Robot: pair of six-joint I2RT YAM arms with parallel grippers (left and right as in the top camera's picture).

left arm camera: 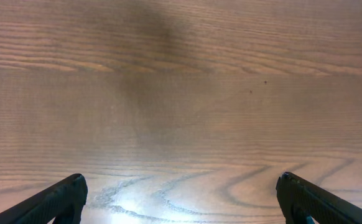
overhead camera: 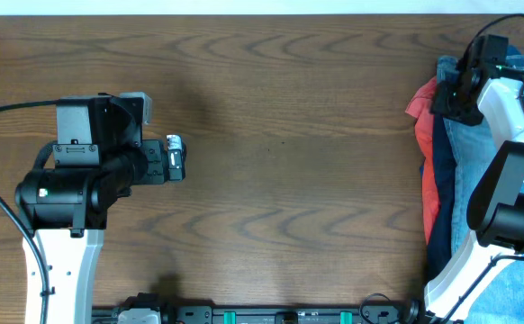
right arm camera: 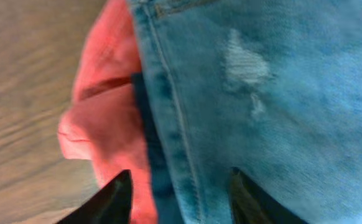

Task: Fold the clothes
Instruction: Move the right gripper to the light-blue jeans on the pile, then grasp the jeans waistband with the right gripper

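Light blue jeans [overhead camera: 467,162] lie on top of a clothes pile at the far right edge of the table [overhead camera: 289,135], partly under the right arm; in the right wrist view the jeans [right arm camera: 280,112] fill most of the frame, with a pale worn rip [right arm camera: 246,62] and a stitched seam [right arm camera: 168,93] running along their edge; just beside and under that edge we see a navy garment [right arm camera: 145,124], then a coral-red garment [right arm camera: 106,112] bunched against the wood; overhead, the coral-red [overhead camera: 421,101] sticks out on the pile's left side with a navy strip [overhead camera: 438,180] between it and the denim; the right gripper [overhead camera: 451,90] sits over the upper end of the pile, and up close the right gripper [right arm camera: 181,202] has its two dark fingers partly apart, one on the red/navy side and one on the denim, with the seamed edge between them; we cannot tell whether they actually pinch the cloth; the left gripper [overhead camera: 174,157] is well apart from the pile, on the left half of the table; in its wrist view the left gripper [left arm camera: 181,205] has fingers spread wide over bare wood [left arm camera: 181,74], holding nothing.
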